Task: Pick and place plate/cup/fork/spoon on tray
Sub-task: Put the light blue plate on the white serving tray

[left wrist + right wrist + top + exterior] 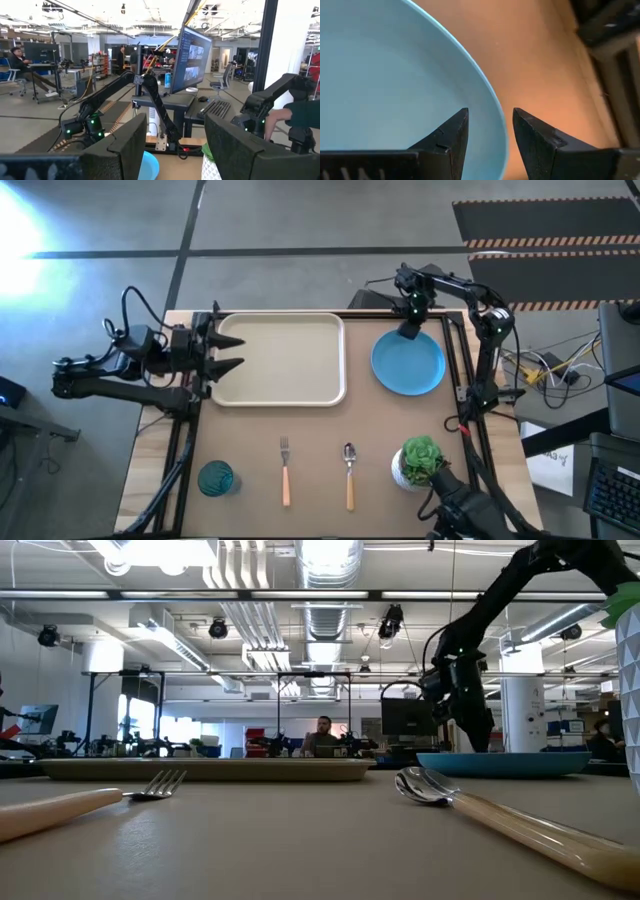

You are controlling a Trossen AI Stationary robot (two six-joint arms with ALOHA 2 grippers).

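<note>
fingers [489, 137] of right arm straddle plate [380, 85] rim, contact unclear.

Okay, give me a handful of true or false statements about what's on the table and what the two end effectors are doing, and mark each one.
1. The tray holds nothing. True.
2. The right end effector straddles the rim of the plate, one finger over it and one outside. True.
3. The plate already sits on the tray. False: it lies on the table to the right of the tray.
4. The fork lies left of the spoon. True.
5. The left end effector grips the cup. False: it is open at the tray's left edge, and the cup stands apart near the front.
6. The plant stands on the tray. False: it is on the table, right of the spoon.
</note>
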